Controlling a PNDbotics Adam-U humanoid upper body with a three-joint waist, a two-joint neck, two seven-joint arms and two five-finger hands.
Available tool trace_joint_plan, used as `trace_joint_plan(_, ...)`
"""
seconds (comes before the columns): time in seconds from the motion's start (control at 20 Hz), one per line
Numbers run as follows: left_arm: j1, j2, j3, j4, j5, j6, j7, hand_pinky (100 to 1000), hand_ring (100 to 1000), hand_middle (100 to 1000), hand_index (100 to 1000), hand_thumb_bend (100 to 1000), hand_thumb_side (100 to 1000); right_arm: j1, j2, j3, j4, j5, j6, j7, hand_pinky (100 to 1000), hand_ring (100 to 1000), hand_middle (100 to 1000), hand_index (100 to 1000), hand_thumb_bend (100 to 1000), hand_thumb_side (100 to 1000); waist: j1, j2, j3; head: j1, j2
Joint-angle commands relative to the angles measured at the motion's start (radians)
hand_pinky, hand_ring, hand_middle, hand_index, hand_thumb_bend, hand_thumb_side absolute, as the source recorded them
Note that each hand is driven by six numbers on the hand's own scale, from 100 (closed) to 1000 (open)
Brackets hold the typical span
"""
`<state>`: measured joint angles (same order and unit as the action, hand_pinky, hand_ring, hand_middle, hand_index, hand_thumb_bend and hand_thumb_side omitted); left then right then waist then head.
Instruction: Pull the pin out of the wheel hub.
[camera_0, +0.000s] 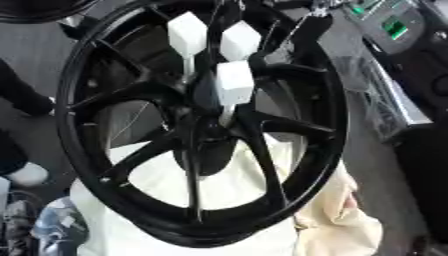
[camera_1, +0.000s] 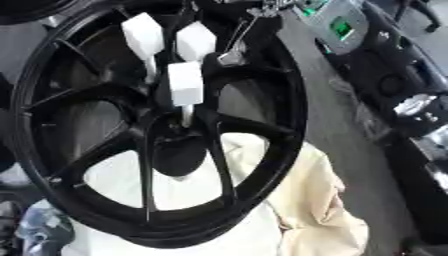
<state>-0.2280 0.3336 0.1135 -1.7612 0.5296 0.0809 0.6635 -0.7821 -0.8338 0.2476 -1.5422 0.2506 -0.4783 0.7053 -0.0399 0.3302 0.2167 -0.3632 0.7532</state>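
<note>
a black wheel hub on pale cloth carries three white pins near its centre, a dark robot hand at one o'clock, grip unclear.

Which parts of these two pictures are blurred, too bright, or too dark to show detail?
Left eye view: the whole picture is soft; the white pin heads are so bright that their faces show hardly any texture, and the black wheel loses detail where the spokes meet the hub. Right eye view: equally soft; the cream cloth is pale with faint folds, and the green screen glows.
</note>
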Motion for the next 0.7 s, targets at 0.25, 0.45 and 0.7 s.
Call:
trace_joint_plan(0.25,-0.008,0.015,0.002,-0.009,0.005,0.001,-0.004,642,718,756,750,219,944,-0.009,-0.033,-0.013,0.001,-0.016,-0.199,0.167,869,708,630,762,251,253,0.002,-0.013,0.004,-0.006,-0.013)
trace_joint_plan(0.45,-0.008,0.015,0.002,-0.009,0.007,0.002,-0.005,643,718,756,750,219,945,-0.008,-0.034,-0.012,0.002,-0.036,-0.210,0.169,868,672,585,738,243,198,0.002,-0.011,0.007,-0.010,-0.010)
trace_joint_plan(0.7,-0.007,0.015,0.004,-0.008,0.009,0.001,-0.004,644,718,757,751,220,946,-0.008,-0.030,-0.009,0.010,-0.077,-0.195,0.175,869,626,503,678,190,180,0.002,-0.009,0.009,-0.017,-0.007)
